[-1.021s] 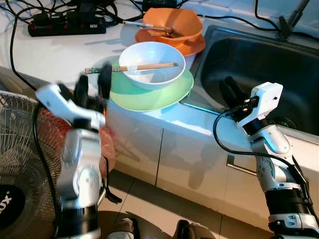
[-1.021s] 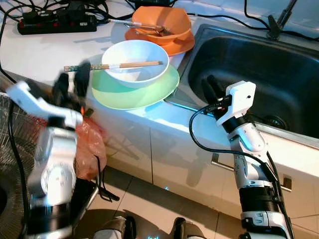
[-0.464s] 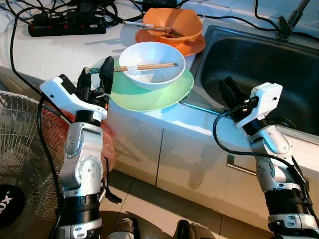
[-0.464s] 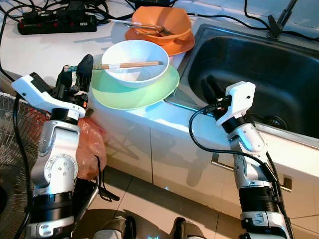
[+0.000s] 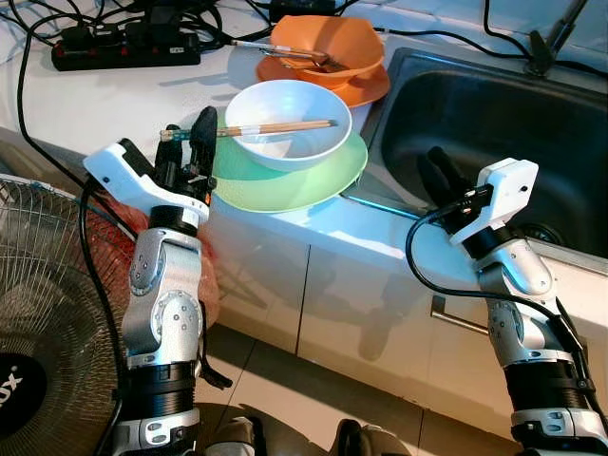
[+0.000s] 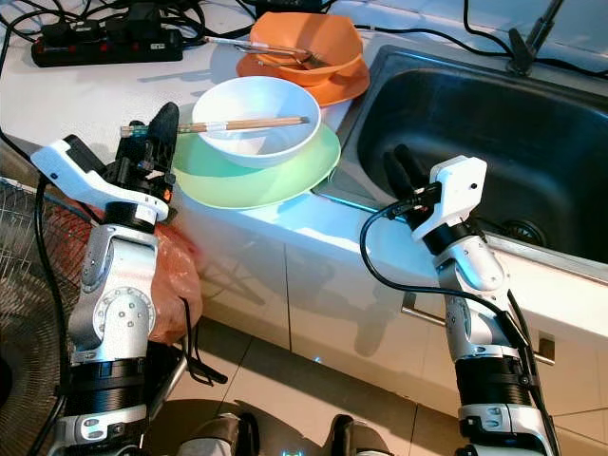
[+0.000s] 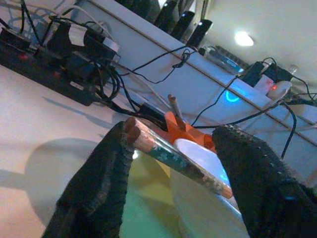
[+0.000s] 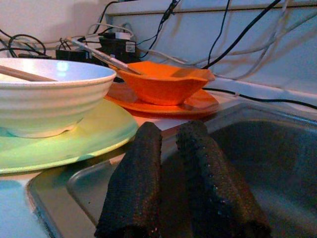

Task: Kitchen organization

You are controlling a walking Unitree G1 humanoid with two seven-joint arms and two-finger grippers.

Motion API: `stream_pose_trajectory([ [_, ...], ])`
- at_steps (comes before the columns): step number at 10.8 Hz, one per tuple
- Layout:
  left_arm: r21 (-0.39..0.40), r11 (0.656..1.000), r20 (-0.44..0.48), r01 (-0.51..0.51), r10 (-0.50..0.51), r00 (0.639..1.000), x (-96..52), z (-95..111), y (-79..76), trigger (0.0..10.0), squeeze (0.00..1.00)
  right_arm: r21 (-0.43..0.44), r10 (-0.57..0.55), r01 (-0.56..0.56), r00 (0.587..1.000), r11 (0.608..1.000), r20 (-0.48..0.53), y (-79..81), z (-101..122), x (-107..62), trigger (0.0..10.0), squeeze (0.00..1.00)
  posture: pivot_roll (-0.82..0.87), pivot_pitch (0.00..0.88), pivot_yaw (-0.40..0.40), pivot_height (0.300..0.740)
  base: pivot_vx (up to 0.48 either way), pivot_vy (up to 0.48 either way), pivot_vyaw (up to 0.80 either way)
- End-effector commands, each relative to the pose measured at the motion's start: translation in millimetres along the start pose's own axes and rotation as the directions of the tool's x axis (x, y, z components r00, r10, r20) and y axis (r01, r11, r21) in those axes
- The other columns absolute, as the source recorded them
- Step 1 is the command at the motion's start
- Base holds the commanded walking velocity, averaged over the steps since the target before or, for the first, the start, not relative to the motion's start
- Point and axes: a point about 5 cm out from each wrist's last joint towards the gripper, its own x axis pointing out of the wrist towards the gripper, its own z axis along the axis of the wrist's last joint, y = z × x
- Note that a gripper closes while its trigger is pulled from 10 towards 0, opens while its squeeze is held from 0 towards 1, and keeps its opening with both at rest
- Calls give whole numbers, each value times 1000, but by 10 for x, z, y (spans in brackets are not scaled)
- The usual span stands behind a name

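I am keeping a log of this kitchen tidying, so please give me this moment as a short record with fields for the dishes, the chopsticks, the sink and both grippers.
white bowl: sits on the green plate on the counter
chopsticks: lie across the white bowl's rim, handle ends jutting toward the left gripper
orange bowl: on an orange plate behind, utensils inside
sink: dark basin beside the plates
left gripper: open, fingers either side of the chopstick ends
right gripper: fingers together, at the sink's near edge

Chopsticks (image 7: 173,161) cross the fingers' (image 7: 96,191) gap (sink (image 5: 494,123) open).
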Motion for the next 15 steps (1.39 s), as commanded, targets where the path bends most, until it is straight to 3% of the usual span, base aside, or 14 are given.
stream_pose_trajectory([
  [1,-8,1000,3,12,-12,1000,1,-7,-9,0,0,-10,-8,8,1000,1000,-5,-14,-2,-18,10000,0,61,162,-14,740,0,0,0],
  [10,-49,998,14,24,-23,1000,9,-28,-56,0,0,-17,-15,15,1000,1000,-12,-39,-7,-37,10000,0,60,166,-19,740,0,0,0],
  [14,-214,973,91,91,-72,993,81,112,-208,0,0,-32,-2,2,1000,999,-24,-28,-24,-35,10000,0,62,168,-26,740,0,0,0],
  [15,-224,970,96,99,-79,992,86,125,-227,0,0,-29,-4,3,1000,1000,-23,-28,-24,-35,10000,0,62,168,-26,740,0,0,0],
])
